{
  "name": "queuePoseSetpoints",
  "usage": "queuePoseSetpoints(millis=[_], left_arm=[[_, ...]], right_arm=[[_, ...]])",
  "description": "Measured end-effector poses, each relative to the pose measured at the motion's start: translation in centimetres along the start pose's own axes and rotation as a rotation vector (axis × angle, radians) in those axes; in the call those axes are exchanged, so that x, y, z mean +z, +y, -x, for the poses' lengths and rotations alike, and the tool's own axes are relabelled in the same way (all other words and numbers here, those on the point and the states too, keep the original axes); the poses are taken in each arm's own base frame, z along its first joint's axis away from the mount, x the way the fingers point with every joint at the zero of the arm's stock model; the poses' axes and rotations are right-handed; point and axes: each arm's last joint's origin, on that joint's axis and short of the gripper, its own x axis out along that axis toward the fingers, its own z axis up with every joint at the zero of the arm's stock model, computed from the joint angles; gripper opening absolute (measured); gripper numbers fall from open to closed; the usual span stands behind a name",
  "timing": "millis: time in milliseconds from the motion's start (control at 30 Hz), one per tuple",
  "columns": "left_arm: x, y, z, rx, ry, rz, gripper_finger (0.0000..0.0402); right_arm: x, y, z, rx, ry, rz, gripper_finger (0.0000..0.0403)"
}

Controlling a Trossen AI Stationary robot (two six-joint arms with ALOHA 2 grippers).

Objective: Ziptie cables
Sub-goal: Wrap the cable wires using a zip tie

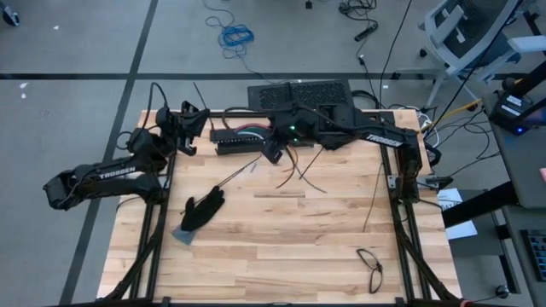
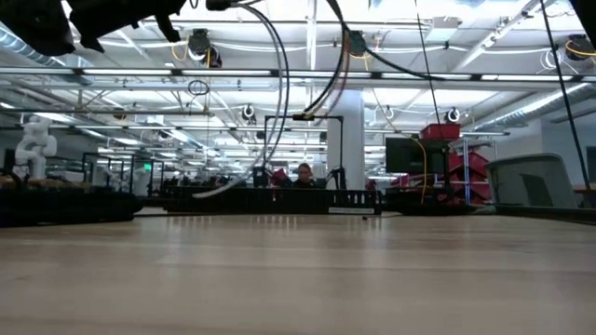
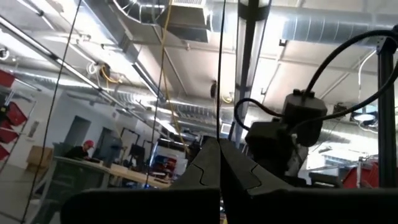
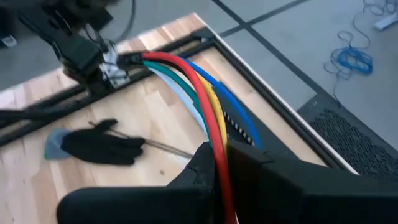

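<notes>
The right gripper [image 4: 219, 163] is clamped on the cables [image 4: 208, 102], a red, yellow, green, white and blue bundle stretched above the slotted bar [image 1: 243, 136] at the table's [image 1: 281, 256] far edge. The left gripper [image 3: 219, 177], fingers pressed together, appears to hold a thin black zip tie near the back left corner. Judged step: bundle held taut, tie not yet on. Next calls for wrapping a strip around it. A black glove [image 1: 203, 209] and eyeglasses [image 1: 371, 264] lie well apart, not obstructing
</notes>
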Motion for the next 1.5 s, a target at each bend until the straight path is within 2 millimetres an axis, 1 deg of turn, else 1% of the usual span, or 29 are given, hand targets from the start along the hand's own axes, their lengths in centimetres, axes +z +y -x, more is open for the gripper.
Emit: queuePoseSetpoints(millis=[333,700,1100,1333,1500], left_arm=[[-0.2,0.2,-0.1,0.047,-0.012,0.023,0.0],[0.5,0.1,-0.1,0.057,-0.1,0.009,0.0],[0.4,0.0,-0.1,0.079,-0.107,0.019,0.0],[0.2,0.3,-0.4,0.095,-0.146,0.018,0.0],[0.1,0.3,-1.7,0.075,-0.147,0.049,0.0]], right_arm=[[1.0,0.3,0.0,0.026,-0.101,-0.028,0.0012],[1.0,0.7,-1.1,0.025,-0.104,-0.03,0.0012],[1.4,0.7,-1.3,0.038,-0.142,-0.052,0.0012],[1.3,1.2,-2.6,0.077,-0.128,-0.05,0.0012],[1.3,1.4,-3.6,0.088,-0.13,-0.06,0.0012]])
